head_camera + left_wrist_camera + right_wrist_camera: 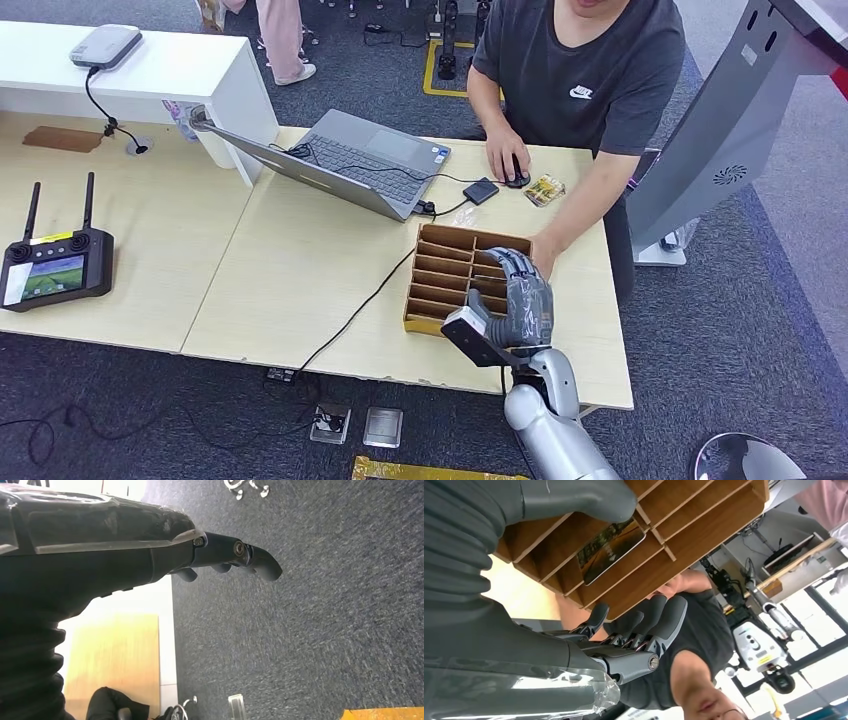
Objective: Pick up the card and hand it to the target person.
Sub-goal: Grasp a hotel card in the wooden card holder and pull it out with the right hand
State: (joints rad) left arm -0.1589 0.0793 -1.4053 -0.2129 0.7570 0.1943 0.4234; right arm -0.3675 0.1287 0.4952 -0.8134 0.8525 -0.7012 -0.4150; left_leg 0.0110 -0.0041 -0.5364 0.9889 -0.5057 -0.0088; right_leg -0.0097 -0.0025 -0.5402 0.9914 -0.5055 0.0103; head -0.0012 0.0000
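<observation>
Card (pixel 610 546) not yet picked: right hand (pixel 519 297) hovers empty, fingers apart, over the divided wooden tray (pixel 436 245) (handover pending).

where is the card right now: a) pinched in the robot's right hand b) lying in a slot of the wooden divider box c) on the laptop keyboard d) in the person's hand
b: the right wrist view shows the card lying in a slot of the wooden divider box, with the right hand open beside the box and holding nothing.
</observation>
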